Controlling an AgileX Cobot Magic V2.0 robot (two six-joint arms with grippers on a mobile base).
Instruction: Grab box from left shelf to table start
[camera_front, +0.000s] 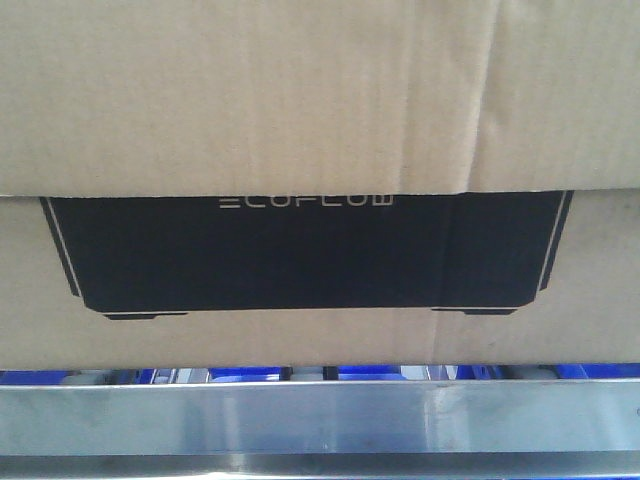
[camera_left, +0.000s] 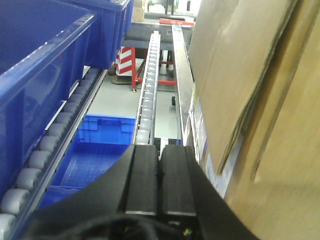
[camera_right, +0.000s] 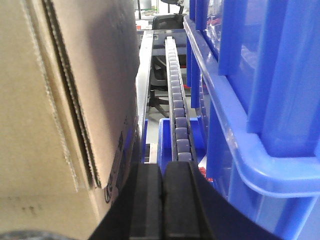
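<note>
The box (camera_front: 320, 120) sits on the left shelf (camera_front: 320, 420), its long face (the ECOFLOW side) running across the front view. It lies between the 2 arms: right of the left fingers (camera_left: 142, 180), left of the right fingers (camera_right: 181, 200). Both pairs are pressed together, each just beside a side wall.

A warehouse or logistics floor — roller tracks (camera_left: 148, 90) run beside blue bins (camera_left: 40, 85), a box (camera_front: 300, 100) sits on a steel-railed rack (camera_front: 320, 420), a red-striped barrier (camera_left: 126, 60) beyond.
</note>
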